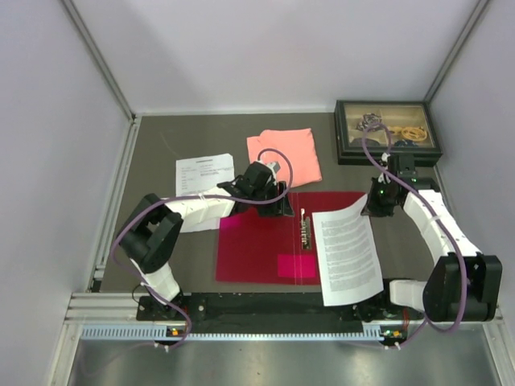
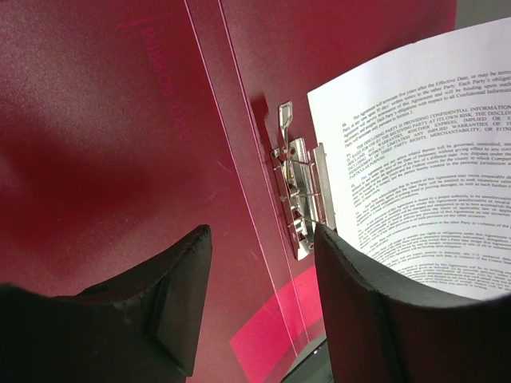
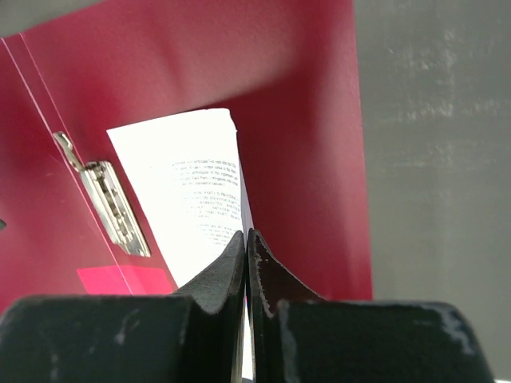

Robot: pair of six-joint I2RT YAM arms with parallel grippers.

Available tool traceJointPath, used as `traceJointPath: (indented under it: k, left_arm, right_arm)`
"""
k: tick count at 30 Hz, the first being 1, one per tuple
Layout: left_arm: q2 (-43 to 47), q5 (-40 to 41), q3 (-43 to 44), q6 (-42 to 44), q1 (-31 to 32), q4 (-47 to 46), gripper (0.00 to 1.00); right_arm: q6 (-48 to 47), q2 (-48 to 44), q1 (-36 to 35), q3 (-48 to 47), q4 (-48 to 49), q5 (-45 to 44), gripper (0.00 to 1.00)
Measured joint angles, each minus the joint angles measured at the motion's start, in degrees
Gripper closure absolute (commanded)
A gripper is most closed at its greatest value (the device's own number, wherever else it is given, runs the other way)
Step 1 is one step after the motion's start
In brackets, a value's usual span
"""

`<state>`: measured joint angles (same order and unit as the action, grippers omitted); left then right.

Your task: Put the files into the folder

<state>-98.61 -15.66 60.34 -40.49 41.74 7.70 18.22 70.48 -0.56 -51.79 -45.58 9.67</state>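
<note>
The red folder (image 1: 253, 241) lies open and flat on the table, its metal clip (image 1: 306, 229) along the spine. My right gripper (image 1: 372, 207) is shut on the far right corner of the files (image 1: 348, 253), printed white sheets lying over the folder's right half, that corner lifted. In the right wrist view the fingertips (image 3: 246, 235) pinch the sheet's edge (image 3: 192, 183) above the red cover (image 3: 303, 120). My left gripper (image 1: 278, 207) is open and empty over the folder's far edge near the spine. In the left wrist view it (image 2: 262, 239) hangs above the folder (image 2: 96, 144), beside the clip (image 2: 302, 191) and the sheets (image 2: 423, 175).
Another printed sheet (image 1: 205, 173) lies at the left, partly under my left arm. A salmon-pink folded cloth (image 1: 283, 155) lies behind the folder. A black tray (image 1: 346, 133) with small items stands at the back right. The held sheets overhang the folder's near edge.
</note>
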Motion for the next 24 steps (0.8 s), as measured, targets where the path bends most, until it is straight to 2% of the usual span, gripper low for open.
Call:
traceJointPath:
  k: [2, 3, 5, 6, 9, 10, 13, 14, 20, 24]
  left_arm:
    - [-0.3, -0.1, 0.0, 0.0, 0.0, -0.5, 0.42]
    - [-0.3, -0.1, 0.0, -0.1, 0.0, -0.8, 0.42]
    - [-0.4, -0.2, 0.0, -0.1, 0.0, -1.0, 0.42]
    - [-0.4, -0.3, 0.0, -0.1, 0.0, -1.2, 0.42]
    - [-0.5, -0.5, -0.1, -0.1, 0.0, -1.8, 0.42]
    - [-0.5, -0.5, -0.2, -0.1, 0.0, -2.0, 0.42]
    - [-1.2, -0.9, -0.8, -0.3, 0.0, -3.2, 0.43]
    - [-1.5, -1.1, -1.0, -0.4, 0.0, -3.5, 0.43]
    - [-3.7, -1.5, -1.6, -1.2, 0.1, -4.3, 0.43]
    - [-4.2, -1.7, -1.7, -1.6, 0.3, -4.8, 0.43]
  right_arm:
    - [0.3, 1.0, 0.0, 0.0, 1.3, 0.5, 1.0]
    - [0.6, 1.6, 0.0, 0.0, 1.9, 0.7, 0.86]
    - [1.5, 3.1, 0.0, 0.0, 3.0, 0.8, 0.73]
    - [1.9, 4.0, 0.0, 0.0, 3.4, 0.7, 0.6]
    - [3.1, 5.4, 0.0, 0.8, 4.3, 0.8, 0.49]
    - [3.4, 5.5, 0.0, 1.2, 4.4, 0.9, 0.49]
    - [4.2, 5.4, 0.0, 2.8, 5.6, 1.7, 0.59]
    - [4.6, 5.4, 0.0, 3.5, 6.1, 2.2, 0.69]
    - [5.9, 6.3, 0.0, 5.4, 7.1, 3.0, 0.98]
    - [6.2, 6.5, 0.0, 5.4, 7.5, 2.8, 1.0]
